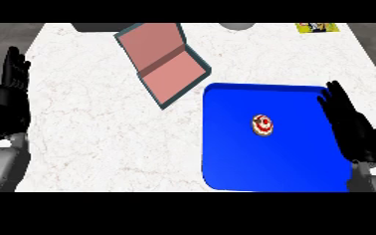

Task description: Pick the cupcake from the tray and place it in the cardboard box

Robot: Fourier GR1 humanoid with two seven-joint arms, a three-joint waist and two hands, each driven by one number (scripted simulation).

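While cupcake [263, 125] sits mid-tray [228, 164], right hand [351, 124] open just beside it, left hand [13, 87] open, far off.

No text, number or brand can be read. A small yellow printed packet [317, 27] at the far right edge of the white marbled tabletop [95, 129] bears dark markings, too small to make out.

My left hand [15, 87] rests open at the left edge, fingers straight and pointing up. My right hand [351, 127] is open at the right edge, fingers extended upward, forearm below.
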